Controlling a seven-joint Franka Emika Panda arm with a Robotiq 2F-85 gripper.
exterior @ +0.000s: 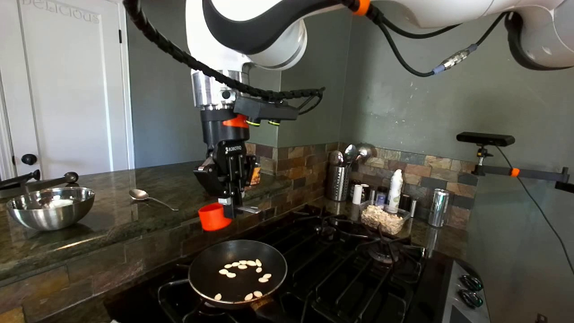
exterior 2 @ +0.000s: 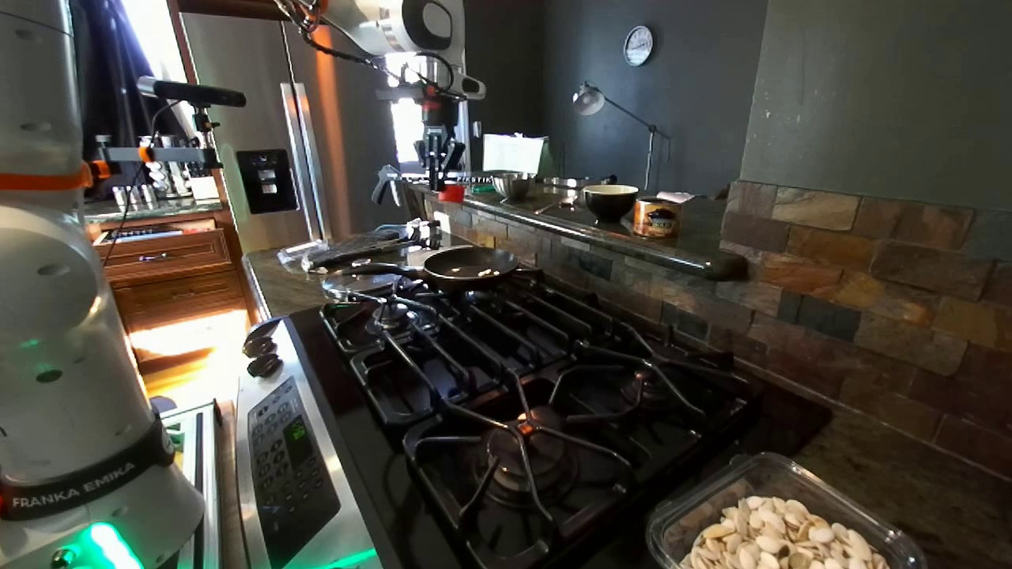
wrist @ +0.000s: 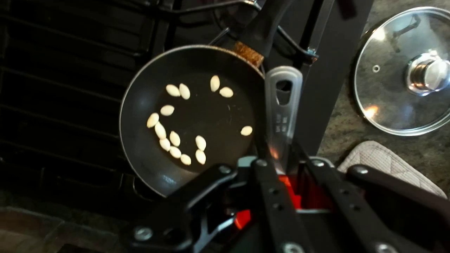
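Note:
My gripper is shut on the handle of a red measuring cup. The handle is grey with a slotted end and points outward past the fingers in the wrist view. The cup hangs in the air just above and behind a black frying pan, near the ledge's edge. The cup also shows in an exterior view below the gripper. The pan holds several scattered pale seeds and sits on the stove. The cup's inside is mostly hidden.
A raised stone ledge bears a metal bowl, a spoon, a dark bowl and a tin. A plastic tub of seeds stands by the stove grates. A glass lid and cloth mitt lie beside the stove.

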